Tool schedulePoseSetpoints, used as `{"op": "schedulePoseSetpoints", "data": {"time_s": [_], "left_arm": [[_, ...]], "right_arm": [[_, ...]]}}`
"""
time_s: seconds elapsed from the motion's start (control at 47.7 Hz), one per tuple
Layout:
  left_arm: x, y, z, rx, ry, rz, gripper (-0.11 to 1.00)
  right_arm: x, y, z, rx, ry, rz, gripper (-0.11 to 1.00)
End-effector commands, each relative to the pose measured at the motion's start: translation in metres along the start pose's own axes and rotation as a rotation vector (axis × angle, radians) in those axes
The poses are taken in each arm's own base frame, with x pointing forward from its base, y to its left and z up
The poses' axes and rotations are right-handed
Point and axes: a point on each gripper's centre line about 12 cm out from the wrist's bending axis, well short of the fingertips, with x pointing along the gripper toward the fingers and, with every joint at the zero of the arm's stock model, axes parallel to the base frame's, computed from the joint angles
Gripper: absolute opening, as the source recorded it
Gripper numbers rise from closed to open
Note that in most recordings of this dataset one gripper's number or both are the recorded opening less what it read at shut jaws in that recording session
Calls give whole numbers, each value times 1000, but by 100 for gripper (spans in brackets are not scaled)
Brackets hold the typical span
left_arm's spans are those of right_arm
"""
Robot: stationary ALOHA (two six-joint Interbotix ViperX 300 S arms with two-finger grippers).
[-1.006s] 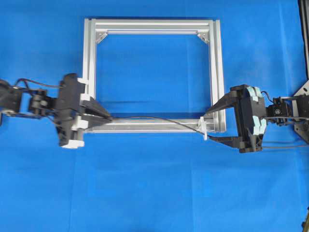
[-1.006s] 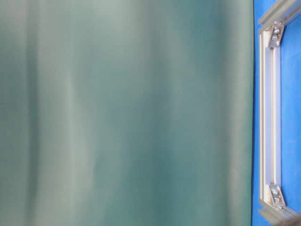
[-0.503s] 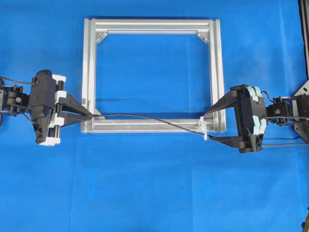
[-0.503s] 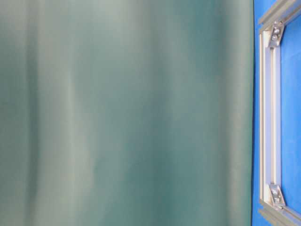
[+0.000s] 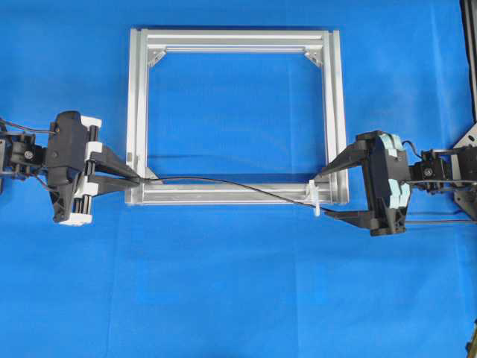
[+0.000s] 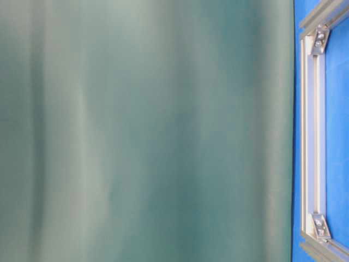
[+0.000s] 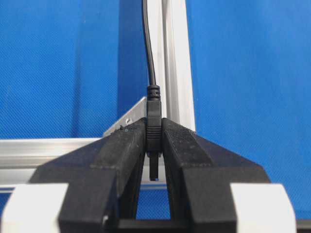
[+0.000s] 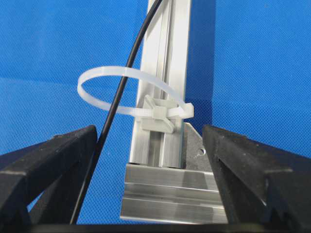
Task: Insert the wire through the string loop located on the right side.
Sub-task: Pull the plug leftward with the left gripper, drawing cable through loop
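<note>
The thin black wire [image 5: 223, 183] runs from my left gripper [image 5: 136, 177] across the frame's near bar to the right. My left gripper [image 7: 154, 132] is shut on the wire's plug [image 7: 153, 121], just off the frame's near left corner. The white string loop [image 5: 316, 200] stands at the near right corner. In the right wrist view the wire [image 8: 114, 102] passes through the string loop [image 8: 126, 92]. My right gripper [image 5: 326, 193] is open and straddles that corner. The wire runs close along the inner face of one of its fingers [image 8: 53, 160].
The silver aluminium frame [image 5: 238, 41] lies flat on the blue cloth, with its far bar [image 6: 313, 136] also in the table-level view. A black stand [image 5: 468, 134] sits at the right edge. Open blue cloth lies in front of the frame.
My left gripper has moved left with the plug, from over the near bar to past the left corner, drawing the wire straighter. In the last half second it barely moved. The right gripper stayed still.
</note>
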Motion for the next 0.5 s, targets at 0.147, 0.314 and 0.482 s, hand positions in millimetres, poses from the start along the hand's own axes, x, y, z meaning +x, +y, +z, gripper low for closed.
{"op": "schedulePoseSetpoints", "data": {"time_s": [0.147,0.314,0.482], "left_arm": [[-2,-1,-1,2,26,-5,24],[-3,-1,-3,5,51,-3,74],[-3,-1,-3,4,49,-5,77]], "right_arm": [[0,2,10,4,-36,6,94],[-3,2,12,4,-39,8,94],[-11,3,18,5,-46,14,94]]}}
